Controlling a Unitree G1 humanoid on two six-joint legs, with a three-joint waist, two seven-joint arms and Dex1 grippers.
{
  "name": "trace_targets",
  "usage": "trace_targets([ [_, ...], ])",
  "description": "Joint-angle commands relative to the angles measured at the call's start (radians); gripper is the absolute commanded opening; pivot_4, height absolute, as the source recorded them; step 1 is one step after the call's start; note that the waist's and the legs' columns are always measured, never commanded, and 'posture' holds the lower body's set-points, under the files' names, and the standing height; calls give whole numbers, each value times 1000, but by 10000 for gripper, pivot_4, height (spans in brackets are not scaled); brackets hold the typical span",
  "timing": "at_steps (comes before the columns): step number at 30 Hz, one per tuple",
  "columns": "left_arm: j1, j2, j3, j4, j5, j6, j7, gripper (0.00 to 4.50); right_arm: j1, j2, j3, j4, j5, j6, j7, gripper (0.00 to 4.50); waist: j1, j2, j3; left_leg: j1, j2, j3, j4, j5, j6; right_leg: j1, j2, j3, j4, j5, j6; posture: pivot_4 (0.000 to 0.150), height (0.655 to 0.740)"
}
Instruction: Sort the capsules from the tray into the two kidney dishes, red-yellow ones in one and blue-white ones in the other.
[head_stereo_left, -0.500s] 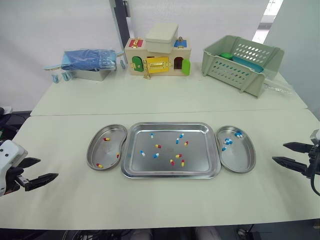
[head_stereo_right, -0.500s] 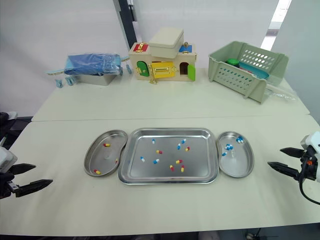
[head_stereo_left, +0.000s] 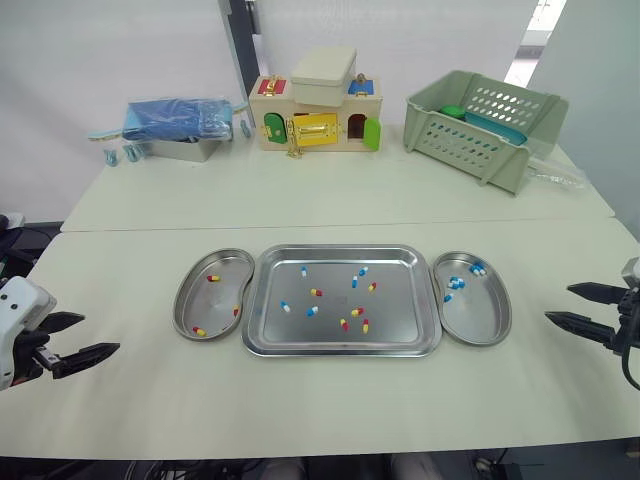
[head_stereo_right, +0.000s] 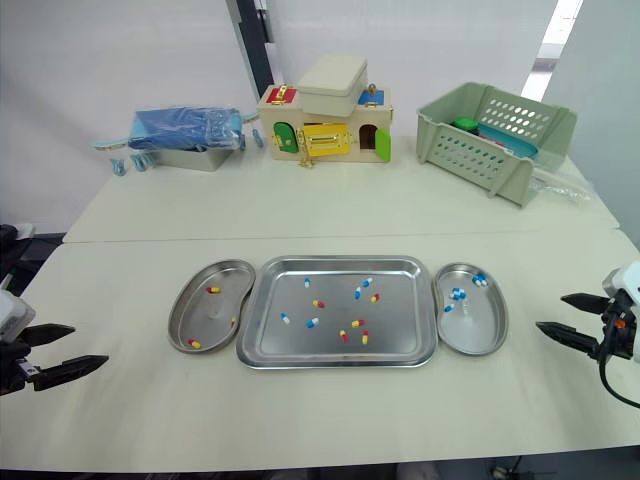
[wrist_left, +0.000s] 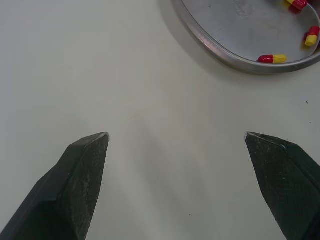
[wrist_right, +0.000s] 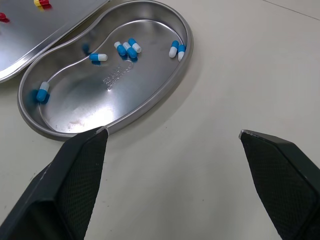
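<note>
No legible text, stamped mark (wrist_right: 118, 75) on kidney dish (wrist_right: 80, 107) floor too faint to read

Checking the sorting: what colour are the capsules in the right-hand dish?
The capsules are blue and white; right wrist view shows best.

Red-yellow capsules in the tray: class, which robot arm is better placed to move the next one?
Left, probably: the open left claw is on the side of the left dish holding red-yellow capsules; the right claw is nearer the blue-white dish.
</note>
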Motion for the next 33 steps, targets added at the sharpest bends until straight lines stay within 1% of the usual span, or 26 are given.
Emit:
trace_targets([
  [1,-3,10,34,-18,-9,5,-5,45000,-14,-15,-13,3,-1,-17,5,44440,0,0,0,0,0,0,0,0,0,0,0,0,0,0,0,1500,7400],
  [15,5,10,32,-22,-12,12,-13,45000,-21,-15,-10,5,0,-16,2,44440,0,0,0,0,0,0,0,0,0,0,0,0,0,0,0,1500,7400],
  [18,24,-1,51,-54,-32,30,-30,45000,-32,-16,-5,18,-3,-19,4,44440,-1,0,0,0,0,0,0,0,0,0,0,0,0,0,0,1500,7400],
  [20,66,-20,83,-124,-70,67,-61,45000,-46,-20,1,36,-8,-25,8,44440,0,0,0,0,0,0,0,0,0,0,0,0,0,0,0,1500,7400],
  [23,180,-87,146,-317,-189,156,-128,45000,-77,-33,9,71,-10,-31,16,44440,-1,0,0,0,0,1,0,0,0,0,0,1,0,0,0,1500,7400],
  [25,251,-159,161,-462,-256,184,-121,45000,-98,-38,17,98,-16,-42,20,44440,-2,0,0,0,0,3,0,0,0,0,0,2,-1,0,0,1500,7400],
  [27,316,-240,141,-594,-297,182,-95,45000,-116,-43,26,124,-24,-55,20,44440,0,0,0,0,1,3,1,0,0,0,-1,2,-1,0,0,1500,7400],
  [29,352,-321,110,-684,-314,142,-66,45000,-138,-50,33,151,-32,-66,21,44440,3,-1,0,0,1,3,2,0,0,1,-1,1,-1,0,0,1500,7400],
  [33,375,-507,-7,-760,-263,-63,-28,45000,-163,-53,40,180,-44,-78,30,44440,14,0,-1,0,1,4,4,0,0,2,-1,2,-2,1,1,1500,7400],
])
